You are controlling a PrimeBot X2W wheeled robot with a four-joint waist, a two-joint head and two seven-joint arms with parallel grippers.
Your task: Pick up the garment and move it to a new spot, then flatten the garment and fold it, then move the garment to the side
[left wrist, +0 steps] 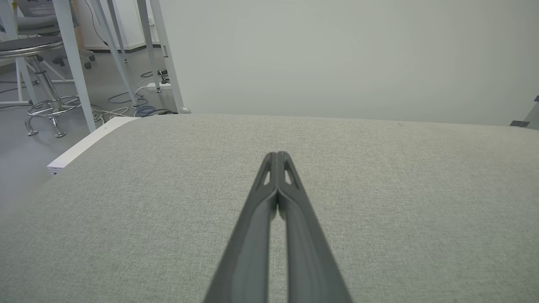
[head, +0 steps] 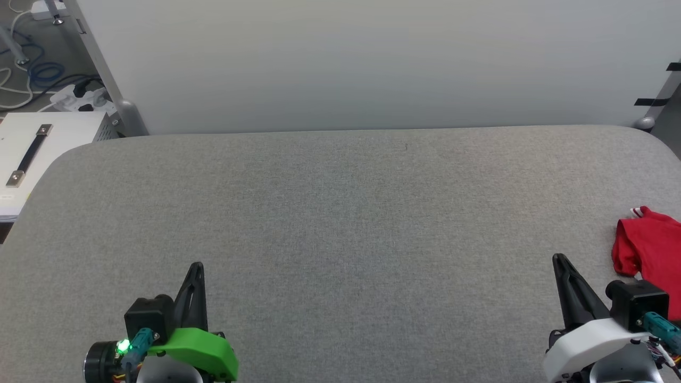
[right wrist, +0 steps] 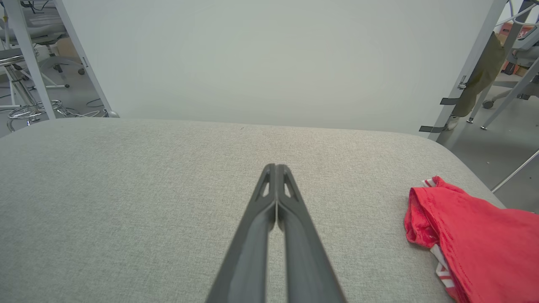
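Note:
The garment (head: 652,247) is a red shirt lying folded at the far right edge of the grey table (head: 340,213), partly cut off by the head view's edge. In the right wrist view the garment (right wrist: 476,235) shows red cloth with a strip of white-striped trim, to the right of the fingers. My right gripper (head: 559,260) is shut and empty, a short way left of the garment and apart from it; its fingertips meet at the right gripper (right wrist: 276,167). My left gripper (head: 197,266) is shut and empty at the lower left, its tips pressed together at the left gripper (left wrist: 277,155).
A pale partition wall (head: 372,64) stands along the table's far edge. A white cabinet (head: 32,154) sits off the table's left side, with cables (head: 37,74) on the floor behind it. A stool (left wrist: 38,75) and table legs stand beyond the left edge.

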